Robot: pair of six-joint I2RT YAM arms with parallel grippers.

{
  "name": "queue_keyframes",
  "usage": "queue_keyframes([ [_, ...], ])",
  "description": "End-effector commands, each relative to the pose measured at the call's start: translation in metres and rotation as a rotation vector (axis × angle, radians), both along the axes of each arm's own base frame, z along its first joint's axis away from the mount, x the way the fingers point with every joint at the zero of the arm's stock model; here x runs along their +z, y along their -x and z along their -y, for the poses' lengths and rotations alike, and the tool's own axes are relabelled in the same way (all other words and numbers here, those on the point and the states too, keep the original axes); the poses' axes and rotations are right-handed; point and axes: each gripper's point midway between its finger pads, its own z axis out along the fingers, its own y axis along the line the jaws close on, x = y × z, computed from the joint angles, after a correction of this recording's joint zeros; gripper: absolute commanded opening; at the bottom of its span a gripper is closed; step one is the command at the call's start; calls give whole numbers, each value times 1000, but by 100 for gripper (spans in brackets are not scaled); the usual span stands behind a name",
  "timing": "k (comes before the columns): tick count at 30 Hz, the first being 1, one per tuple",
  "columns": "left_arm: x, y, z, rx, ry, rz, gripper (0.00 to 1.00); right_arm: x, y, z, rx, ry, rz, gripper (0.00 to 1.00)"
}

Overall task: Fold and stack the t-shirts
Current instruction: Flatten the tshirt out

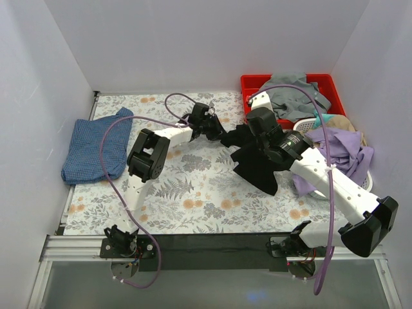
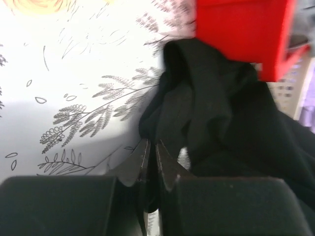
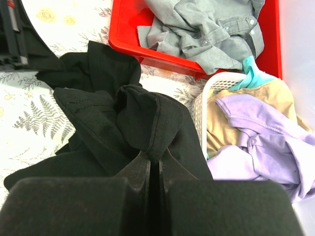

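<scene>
The blue shirt [image 1: 94, 148] lay roughly folded at the far left edge of the tabletop [image 1: 193, 199], well apart from both arms and nearer the left one.

Toward the middle, the left hand [image 2: 151, 158] had its fingers pressed almost together. A fold of the black shirt [image 1: 257, 168] sat right at their tips, so it appeared to be pinching an edge of that cloth, though the exact bite was hard to see.

Just right of it, the right hand [image 3: 155, 167] was clamped on a bunched ridge of the same shirt. The black shirt was crumpled, not spread. From the overhead camera its bulk ran diagonally, from the two hands down toward the near right, and no print showed.

Both grips sat close together at the shirt's far end. Flattening it would probably call for the hands to draw apart, left and right, along that edge.

Further right stood a red bin [image 1: 252, 82] holding a grey garment [image 1: 293, 90], and nearer, a white basket [image 3: 198, 112] with purple cloth [image 1: 347, 151]. The bin was just beside the black shirt, and the cloth could snag on it.
</scene>
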Motion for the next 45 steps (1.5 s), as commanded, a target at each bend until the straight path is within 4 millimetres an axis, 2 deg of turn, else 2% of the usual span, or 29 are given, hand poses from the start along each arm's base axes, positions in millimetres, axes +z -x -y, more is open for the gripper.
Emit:
queue_keyframes([
  [1,-12,4,1,2,-93,5,0,27,-4,-6,-9,-74,72,1],
  [4,-2,10,2,-20,-104,34,0,34,-7,-4,-19,-62,88,1],
  [5,21,10,-1,-15,-96,68,0,37,-8,-4,-20,-58,95,1],
  [8,67,4,-25,36,-180,178,0,58,-6,3,-34,-69,142,1],
  [9,110,5,-40,78,-192,245,0,64,-5,4,-33,-75,154,1],
  [11,149,4,-70,131,-209,298,0,76,0,8,-30,-98,180,1],
  [12,179,14,-89,157,-202,314,0,80,2,9,-27,-107,188,1],
  [14,210,24,-122,197,-170,334,0,85,9,11,-7,-139,198,1],
  [15,238,46,-138,211,-159,369,0,84,12,12,-1,-144,193,1],
  [17,258,63,-163,263,-180,397,0,84,20,10,32,-178,187,1],
  [18,263,80,-176,271,-209,387,0,83,23,10,45,-190,184,1],
  [19,291,100,-191,306,-201,440,0,84,30,8,73,-209,178,1],
  [20,301,111,-206,359,-222,459,0,85,33,8,86,-223,176,1],
  [21,299,126,-220,382,-265,441,0,86,36,8,91,-241,176,1],
  [22,321,145,-237,435,-262,486,0,93,44,10,106,-272,189,1],
  [24,322,166,-258,480,-308,462,0,97,50,12,125,-301,198,1],
  [26,339,189,-274,518,-311,485,0,105,61,10,179,-341,206,1],
  [28,331,207,-289,549,-361,437,0,106,69,3,236,-362,181,1],
  [29,334,216,-298,574,-368,437,0,98,72,3,241,-350,147,1],
  [31,317,227,-310,602,-427,387,0,74,69,-1,230,-316,75,2],
  [33,293,231,-320,622,-491,326,0,41,65,-3,202,-262,-3,19],
  [34,284,230,-319,618,-501,307,0,11,59,-1,137,-212,-62,31],
  [36,258,221,-316,604,-540,258,0,-13,53,7,67,-143,-92,34],
  [37,249,218,-314,596,-546,247,0,-25,47,20,-11,-69,-89,37],
  [38,244,214,-313,594,-557,246,0,-27,45,26,-63,-60,-77,52],
  [40,232,203,-315,610,-599,225,0,-23,42,36,-114,-18,-52,62],
  [41,230,200,-315,608,-610,220,0,-14,41,36,-117,-35,-31,81],
  [42,232,197,-316,606,-618,231,0,-9,41,36,-113,-46,-22,87],
  [45,242,192,-330,641,-696,261,0,9,44,38,-84,-64,10,88],
])
